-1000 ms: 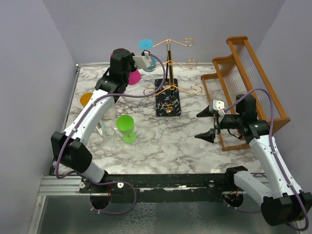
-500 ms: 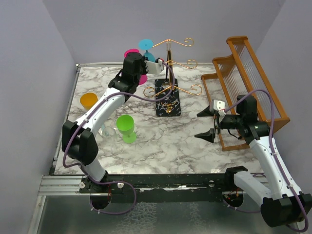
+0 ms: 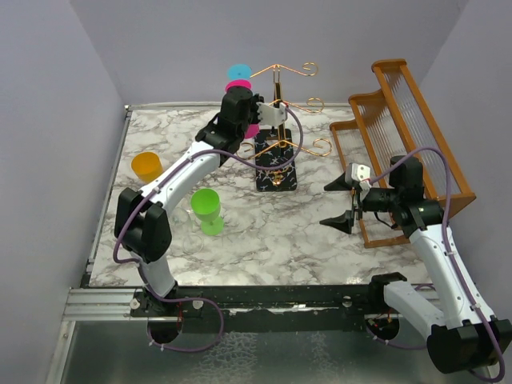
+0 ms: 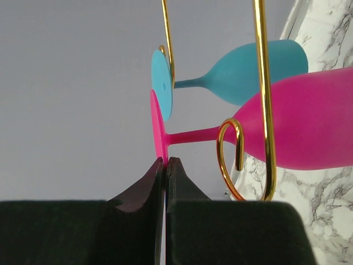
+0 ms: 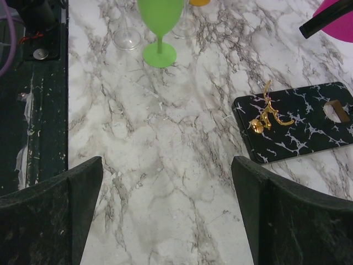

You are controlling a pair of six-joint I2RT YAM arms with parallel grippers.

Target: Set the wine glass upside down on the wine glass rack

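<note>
Fingers (image 4: 185, 185) tight on pink glass (image 4: 309, 118) — inverted

wine glass rack (image 3: 274, 170) back centre, slatted rack (image 3: 416, 128) right, stemmed glass (image 3: 207, 210) front-left

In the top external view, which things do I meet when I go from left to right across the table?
Orange cup → green wine glass → black speckled base of the gold wire rack → right gripper → brown wooden slatted rack.

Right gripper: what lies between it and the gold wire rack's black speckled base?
Only bare marble tabletop reaches the black base, shown in the right wrist view.
</note>
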